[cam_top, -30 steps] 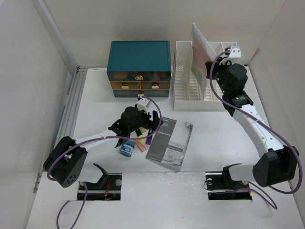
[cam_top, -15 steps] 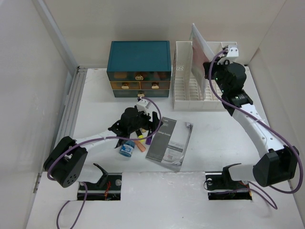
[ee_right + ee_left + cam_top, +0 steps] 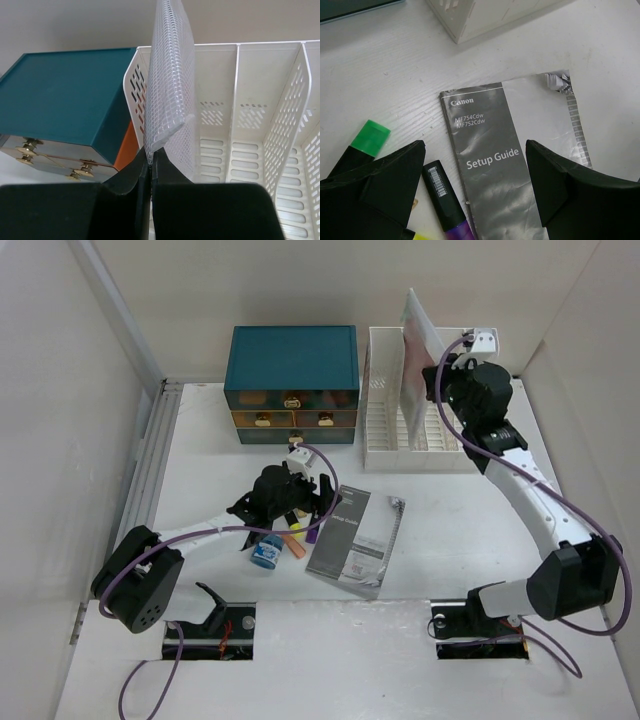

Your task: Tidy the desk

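Observation:
My right gripper is shut on the bottom corner of a translucent white mesh folder, which stands on edge over the white file rack. From above, the folder rises from the rack beside the right gripper. My left gripper hangs open just above the table, its jaws wide apart over a grey Canon setup guide. A purple marker and a green-capped marker lie by the left finger. Nothing is held between the left fingers.
A teal drawer chest stands at the back, left of the rack. A small blue round tub and an orange marker lie near the left gripper. The guide lies mid-table.
The right gripper has shifted slightly to the left with the mesh folder, further over the rack. The left arm has stayed still.

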You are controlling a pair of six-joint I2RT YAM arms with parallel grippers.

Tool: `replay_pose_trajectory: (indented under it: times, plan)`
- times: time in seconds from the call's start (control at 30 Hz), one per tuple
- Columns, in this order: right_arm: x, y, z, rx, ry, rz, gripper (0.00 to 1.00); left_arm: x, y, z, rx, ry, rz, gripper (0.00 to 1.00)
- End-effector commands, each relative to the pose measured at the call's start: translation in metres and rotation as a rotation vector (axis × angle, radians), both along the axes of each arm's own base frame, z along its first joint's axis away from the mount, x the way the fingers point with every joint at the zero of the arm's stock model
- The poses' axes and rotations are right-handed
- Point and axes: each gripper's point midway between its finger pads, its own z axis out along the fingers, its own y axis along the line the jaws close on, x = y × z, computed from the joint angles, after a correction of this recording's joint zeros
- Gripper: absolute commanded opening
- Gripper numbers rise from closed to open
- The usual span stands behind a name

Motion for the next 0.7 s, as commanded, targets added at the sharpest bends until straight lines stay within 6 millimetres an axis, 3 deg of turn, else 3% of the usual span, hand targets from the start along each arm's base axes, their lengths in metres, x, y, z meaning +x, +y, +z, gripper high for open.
replay_pose_trajectory:
  times: [0.0, 0.1, 0.4, 0.57, 0.63, 0.67]
  plan:
    - [-0.003, 0.015, 0.05, 0.055, -0.119, 0.051, 0.0, 0.004, -0.002, 0.018, -0.048, -0.05, -0.002, 0.79]
    - [0.0, 0.014, 0.041, 0.042, -0.102, 0.037, 0.0, 0.002, -0.001, 0.014, -0.042, -0.043, -0.002, 0.79]
    - [0.001, 0.0, -0.031, -0.116, 0.002, -0.005, 0.0, -0.002, 0.002, 0.005, -0.043, -0.027, 0.002, 0.79]
    - [-0.004, 0.0, -0.05, -0.147, 0.03, 0.007, 0.0, -0.003, 0.0, 0.003, -0.056, -0.026, -0.004, 0.79]
    - [-0.004, 0.0, -0.056, -0.184, 0.031, 0.035, 0.25, -0.003, 0.0, 0.004, -0.062, -0.019, -0.001, 0.79]
    - [-0.008, 0.002, -0.056, -0.192, 0.027, 0.054, 0.47, -0.004, 0.001, -0.001, -0.058, -0.013, -0.001, 0.79]
